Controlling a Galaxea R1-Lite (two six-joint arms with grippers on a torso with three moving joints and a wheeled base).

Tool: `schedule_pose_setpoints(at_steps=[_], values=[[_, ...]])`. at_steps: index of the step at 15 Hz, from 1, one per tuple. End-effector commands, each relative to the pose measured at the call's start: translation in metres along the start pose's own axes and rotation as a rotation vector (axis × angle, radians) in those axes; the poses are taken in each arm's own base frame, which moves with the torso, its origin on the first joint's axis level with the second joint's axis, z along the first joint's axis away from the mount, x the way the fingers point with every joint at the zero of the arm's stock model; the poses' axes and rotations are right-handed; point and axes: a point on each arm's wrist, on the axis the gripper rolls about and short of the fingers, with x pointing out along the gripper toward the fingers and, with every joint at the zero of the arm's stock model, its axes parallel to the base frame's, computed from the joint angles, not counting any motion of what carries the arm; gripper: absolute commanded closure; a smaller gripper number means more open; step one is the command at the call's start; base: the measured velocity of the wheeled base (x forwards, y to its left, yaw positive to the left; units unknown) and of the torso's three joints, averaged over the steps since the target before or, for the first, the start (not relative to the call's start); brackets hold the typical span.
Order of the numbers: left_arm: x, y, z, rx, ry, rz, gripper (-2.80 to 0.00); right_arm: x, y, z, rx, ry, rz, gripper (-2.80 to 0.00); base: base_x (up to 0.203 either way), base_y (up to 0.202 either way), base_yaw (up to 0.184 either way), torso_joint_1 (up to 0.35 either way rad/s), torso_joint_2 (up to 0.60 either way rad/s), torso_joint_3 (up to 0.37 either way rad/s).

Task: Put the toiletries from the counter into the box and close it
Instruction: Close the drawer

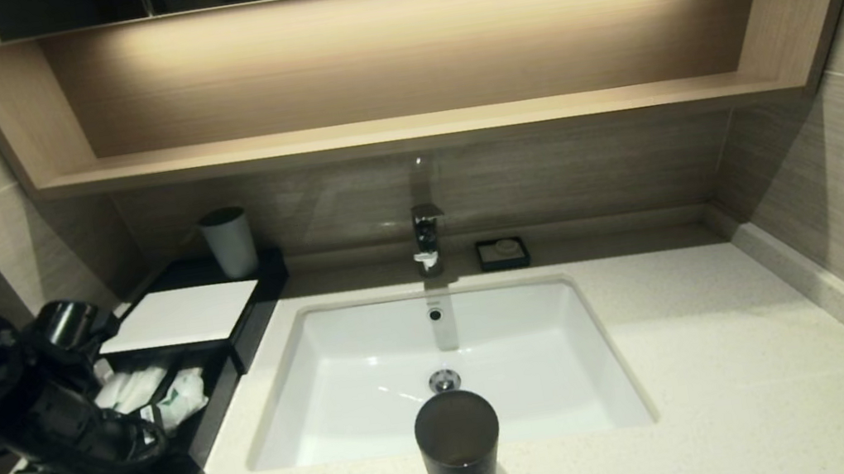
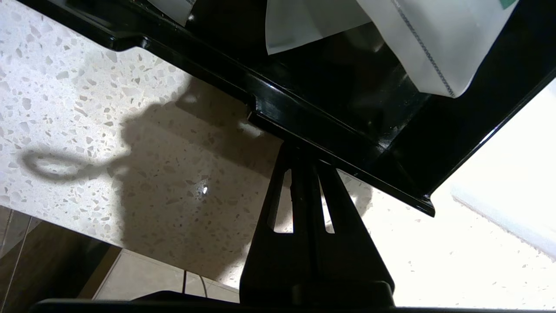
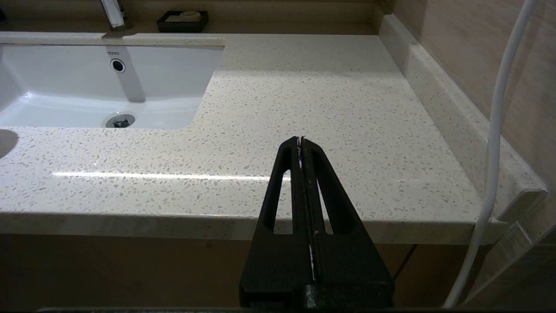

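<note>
- Left claw point(image 2: 304, 150): fingers pressed together on nothing, tips against the drawer front point(image 2: 312, 130) of the box point(image 1: 187, 314), at or just beside its notch.
- Just past the tips, the drawer stands pulled out; white sachets point(image 1: 161, 393), one with green print, lie inside. The toothbrush is probably among them, but I cannot pick it out.
- Judgement: the step in hand is pushing the drawer shut. Keep the fingers together, push straight along the drawer's travel, low on the front and near its middle, so it doesn't skew or lift.
- Watch that no sachet corner overhangs the edge.
- Far from it, across the sink point(image 1: 442, 368), the right claw point(image 3: 300, 141) is parked above counter point(image 3: 304, 87) height, fingers together.
</note>
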Motion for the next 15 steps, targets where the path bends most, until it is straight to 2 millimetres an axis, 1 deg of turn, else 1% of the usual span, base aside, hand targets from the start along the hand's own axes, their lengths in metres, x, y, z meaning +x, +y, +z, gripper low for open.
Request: schedule_pose_setpoints(at_steps=[1, 8, 11, 15], values=[[0.003, -0.002, 0.004, -0.009, 0.001, 0.001, 0.0, 0.0, 0.0, 0.0, 0.0, 0.001, 0.0, 0.0, 0.0, 0.0, 0.0, 0.0, 0.0, 0.0], [0.002, -0.007, 0.019, -0.022, -0.037, -0.016, 0.0, 0.0, 0.0, 0.0, 0.0, 0.001, 0.0, 0.0, 0.0, 0.0, 0.0, 0.0, 0.0, 0.0], [0.007, -0.011, 0.027, -0.038, -0.04, -0.018, 0.0, 0.0, 0.0, 0.0, 0.0, 0.001, 0.0, 0.0, 0.0, 0.0, 0.0, 0.0, 0.0, 0.0], [0.014, -0.015, 0.033, -0.058, -0.039, -0.02, 0.0, 0.0, 0.0, 0.0, 0.0, 0.0, 0.0, 0.0, 0.0, 0.0, 0.0, 0.0, 0.0, 0.0]])
